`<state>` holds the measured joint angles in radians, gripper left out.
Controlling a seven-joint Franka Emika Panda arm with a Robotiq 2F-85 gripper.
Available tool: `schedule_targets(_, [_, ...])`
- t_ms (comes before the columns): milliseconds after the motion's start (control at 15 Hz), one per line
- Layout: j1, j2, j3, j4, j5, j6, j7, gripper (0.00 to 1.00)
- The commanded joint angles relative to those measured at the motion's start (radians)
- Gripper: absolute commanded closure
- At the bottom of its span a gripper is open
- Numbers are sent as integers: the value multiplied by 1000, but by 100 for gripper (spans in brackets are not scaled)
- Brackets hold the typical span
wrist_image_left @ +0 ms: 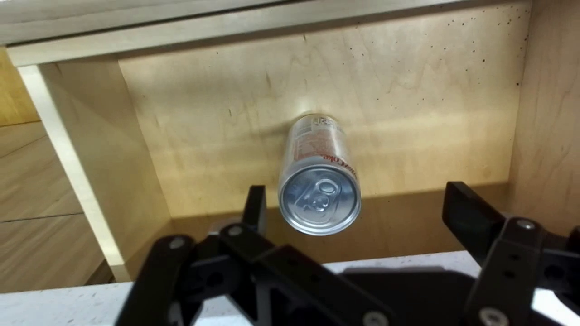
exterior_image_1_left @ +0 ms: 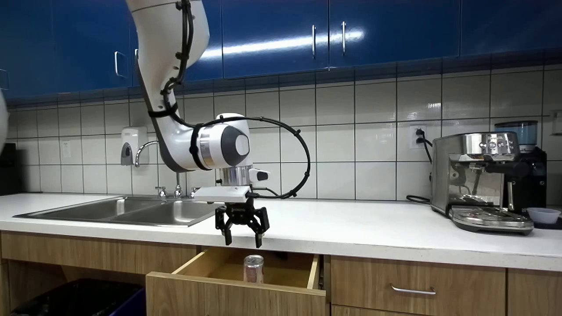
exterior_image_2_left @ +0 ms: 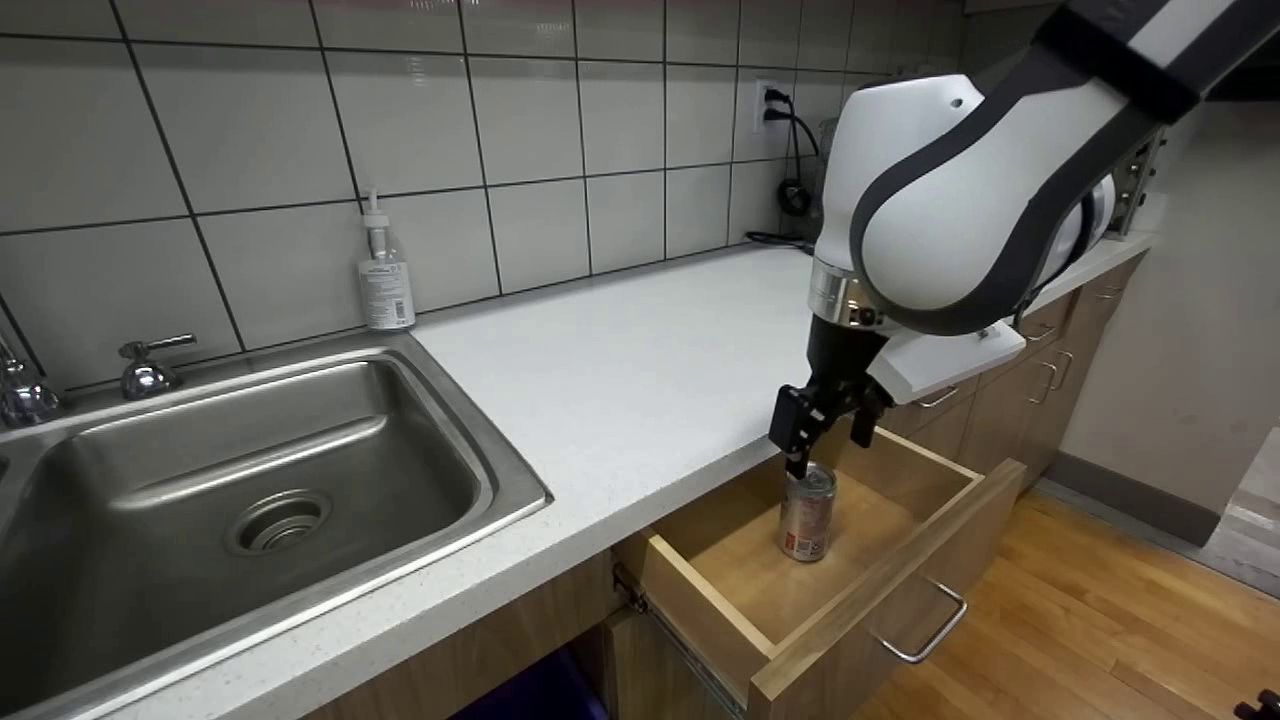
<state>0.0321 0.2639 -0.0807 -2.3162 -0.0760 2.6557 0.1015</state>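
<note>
1. The fingers [wrist_image_left: 471,217] stand spread wide and point down over the drawer [exterior_image_1_left: 237,298], which is pulled out from under the table [exterior_image_2_left: 620,380].
2. The can [wrist_image_left: 319,176] stands upright on the floor of the drawer, apart from both side walls.
3. In the wrist view the can shows between the fingers, closer to the one on the left of that view.
4. In an exterior view the can's lid [exterior_image_1_left: 253,258] lies lower than the fingers, with a gap between them.
5. The can is silvery with red print, in which "Coke" can be read; a pull tab sits on the lid.
6. The arm [exterior_image_1_left: 162,52] bends down from above and holds the fingers near the table's front edge.
7. In an exterior view a sink [exterior_image_2_left: 500,450] is let into the table to one side of the drawer, and a soap bottle [exterior_image_2_left: 386,280] stands at its back corner, just beside the wall [exterior_image_2_left: 540,130].
8. Towards the opposite end of the table stands a coffee machine [exterior_image_1_left: 448,175], with a grinder [exterior_image_1_left: 538,169] just beside it and a bowl [exterior_image_1_left: 544,215] near both.
9. Blue cupboards [exterior_image_1_left: 276,39] hang above; a bin [exterior_image_1_left: 129,303] shows under the table, beside the drawer.
</note>
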Motion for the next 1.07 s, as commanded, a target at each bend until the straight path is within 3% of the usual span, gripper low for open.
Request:
schedule_targets(0, [-3, -82, 2, -68, -23, -24, 7, 0])
schedule_targets(133, [-10, -34, 9, -34, -5, -4, 2, 0])
schedule_targets(1000, [7, -95, 25, -117, -22, 34, 7, 0])
